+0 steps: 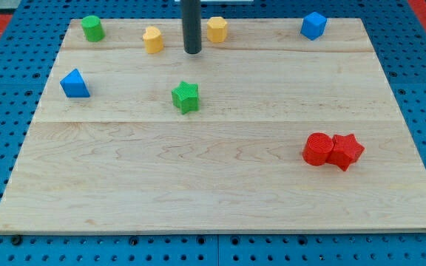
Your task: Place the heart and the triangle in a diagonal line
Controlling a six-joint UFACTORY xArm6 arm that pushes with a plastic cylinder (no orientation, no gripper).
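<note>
The yellow heart (153, 39) lies near the view's top, left of centre. The blue triangle (75, 83) lies at the view's left, lower than the heart and well apart from it. My tip (192, 52) stands on the board just right of the heart, with a small gap between them, and left of a yellow hexagon (217, 29). The rod rises straight up out of the view's top.
A green cylinder (92, 28) sits at the top left and a blue block (313, 25) at the top right. A green star (186, 97) lies below my tip. A red cylinder (317, 149) and a red star (346, 151) touch at the lower right. The wooden board (213, 192) ends at blue pegboard.
</note>
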